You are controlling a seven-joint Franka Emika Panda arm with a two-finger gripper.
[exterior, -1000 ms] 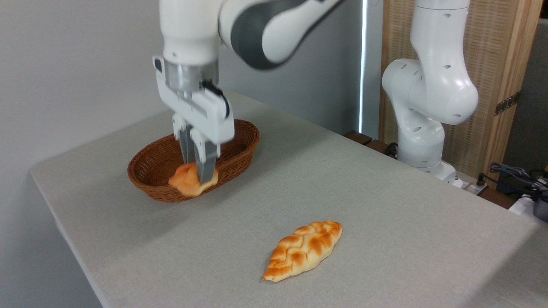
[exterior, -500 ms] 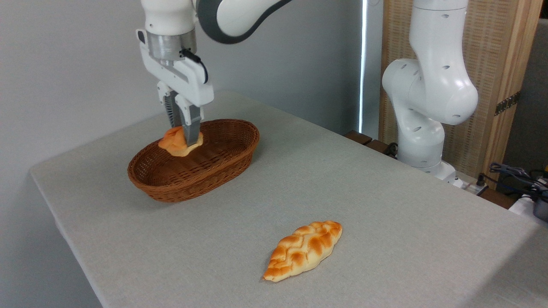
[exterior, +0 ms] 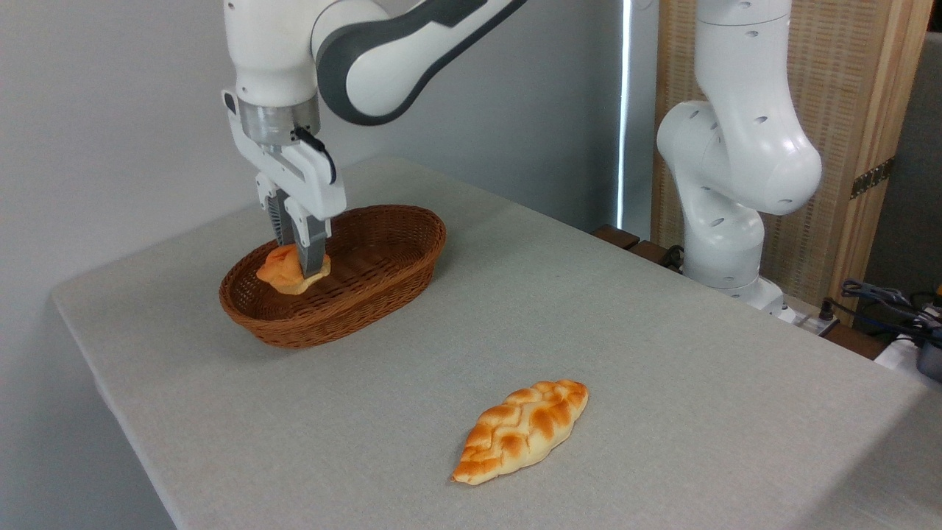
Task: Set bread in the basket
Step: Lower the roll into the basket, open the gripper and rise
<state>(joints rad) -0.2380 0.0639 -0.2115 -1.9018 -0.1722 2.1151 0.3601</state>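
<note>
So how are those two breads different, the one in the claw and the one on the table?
The bun is small, round and lumpy; the braided loaf is longer, leaf-shaped, with browned patches. The bun is clamped in the gripper inside the basket; the loaf lies free on the table. Both are golden-orange.

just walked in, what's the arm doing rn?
The Panda's gripper is shut on the small orange bun and holds it low inside the left end of the wicker basket. Not released yet. A braided loaf lies untouched on the table, nearer the camera.
</note>
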